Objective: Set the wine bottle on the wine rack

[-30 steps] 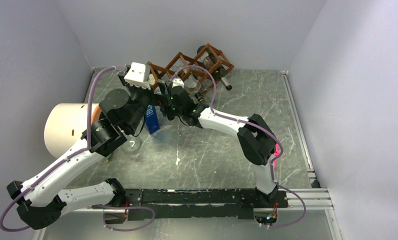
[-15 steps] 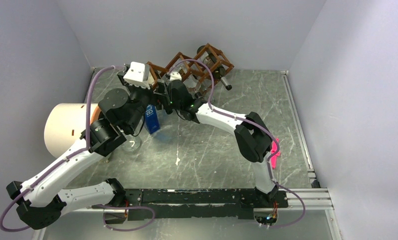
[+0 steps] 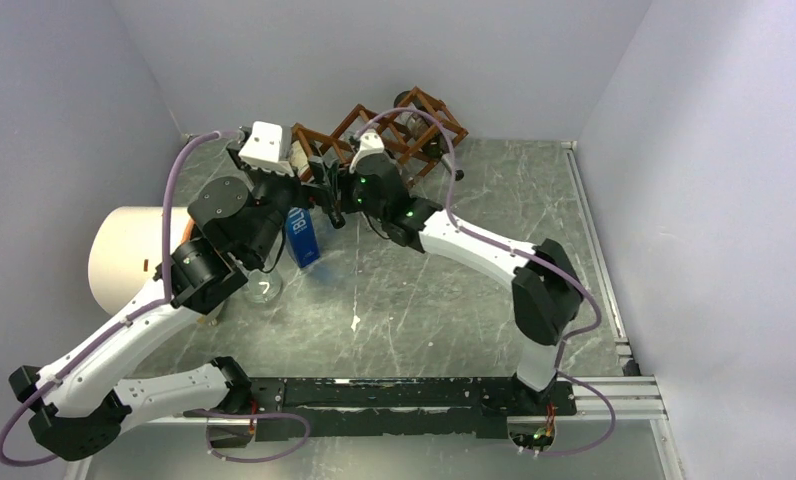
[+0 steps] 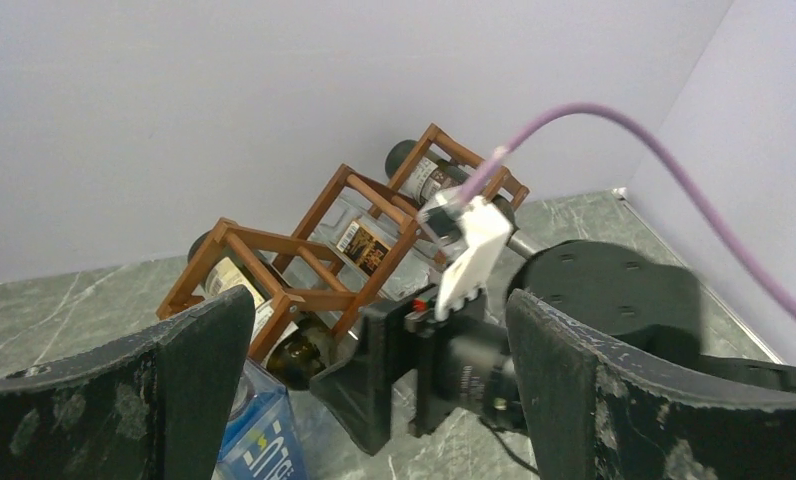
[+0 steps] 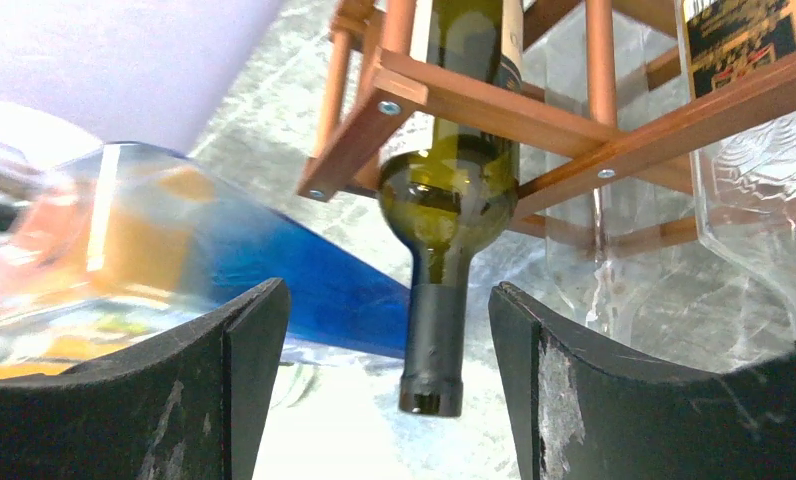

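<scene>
I see the dark green glass bottle [image 5: 444, 200] seated in the reddish-brown wooden rack [image 5: 534, 110]; left gripper [image 4: 379, 320] and right gripper [image 5: 386, 300] spread; I judge only retreat remains.

The dark marbled table [image 3: 454, 300] carries the wine rack [image 3: 319, 142] at its far edge. A blue carton [image 3: 302, 238] stands left of centre, with a clear glass item [image 3: 264, 291] nearer. A black rail [image 3: 394, 392] spans the near edge.

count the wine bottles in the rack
3 in the wine rack: a green bottle at the left end, a clear bottle in the middle, a dark bottle at the upper right end. Others may be hidden.
</scene>
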{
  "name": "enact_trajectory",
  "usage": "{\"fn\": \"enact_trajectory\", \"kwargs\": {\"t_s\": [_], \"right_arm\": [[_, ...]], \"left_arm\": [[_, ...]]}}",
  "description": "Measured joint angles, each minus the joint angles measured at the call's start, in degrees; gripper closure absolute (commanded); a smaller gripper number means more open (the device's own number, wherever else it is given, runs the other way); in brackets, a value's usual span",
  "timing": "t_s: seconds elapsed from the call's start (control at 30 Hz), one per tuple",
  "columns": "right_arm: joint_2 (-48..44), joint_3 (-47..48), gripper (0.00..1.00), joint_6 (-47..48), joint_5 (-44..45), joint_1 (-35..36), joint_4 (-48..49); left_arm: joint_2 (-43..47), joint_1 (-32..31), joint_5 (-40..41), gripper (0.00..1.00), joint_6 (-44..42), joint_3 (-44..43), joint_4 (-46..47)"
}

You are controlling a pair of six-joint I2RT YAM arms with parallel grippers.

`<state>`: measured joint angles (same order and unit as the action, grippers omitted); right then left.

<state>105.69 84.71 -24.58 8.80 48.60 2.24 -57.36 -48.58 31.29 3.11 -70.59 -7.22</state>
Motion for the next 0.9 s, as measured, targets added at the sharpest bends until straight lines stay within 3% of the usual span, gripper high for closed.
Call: {"fn": "enact_trajectory", "kwargs": {"t_s": [0.27,0.43,0.7,0.9], "right_arm": [[-10.62,-9.46,0.25,2.27,-5.6,0.0,7.32],[-12.17,-10.69,0.22,5.4,-9.94,1.33,10.16],[-7.61,-3.26,0.18,11.23,-6.6,8.41,9.25],[-0.83,3.58,0.18,13.38,-1.66,9.57,6.84]], "left_arm": [[3.04,0.0,2.12,0.0,-2.54,-1.07,0.17],[6.88,0.0,2.97,0.0,-3.78,-1.27,1.01],[10.14,0.0,5.22,0.0,-4.22,-1.18,1.73],[12.28,0.0,6.67,0.0,-4.35,-0.17,1.86]]}}
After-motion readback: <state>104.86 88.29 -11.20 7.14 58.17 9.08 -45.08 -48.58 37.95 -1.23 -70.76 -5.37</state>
